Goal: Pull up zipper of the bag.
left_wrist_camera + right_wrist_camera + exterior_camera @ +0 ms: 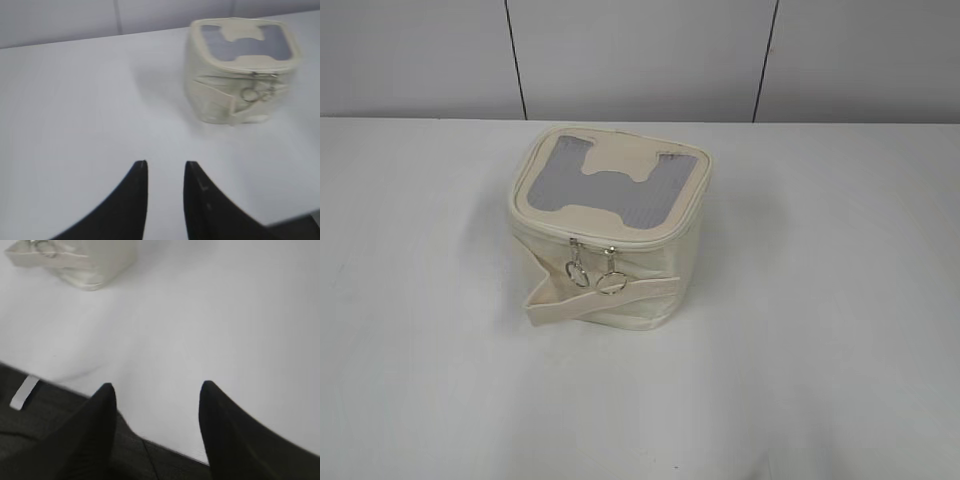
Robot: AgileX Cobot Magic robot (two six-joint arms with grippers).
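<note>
The small boxy cream bag [650, 275] stands upright on the white table, grey mesh window in its lid, a cream strap across its front. The zipper [610, 235] runs round the lid edge, with two silver ring pulls [595, 272] hanging side by side at the front. The bag also shows in the left wrist view [210, 95] and partly in the right wrist view [95, 267]. My left gripper [166, 165] is open and empty, well short of the bag. My right gripper [157, 386] is open and empty over the table's near edge. Neither gripper shows in the exterior view.
The white table [820, 350] ends at a panelled grey wall [640, 60] behind the bag. In the right wrist view the table's front edge meets a dark surface [50, 435] with a white strip on it.
</note>
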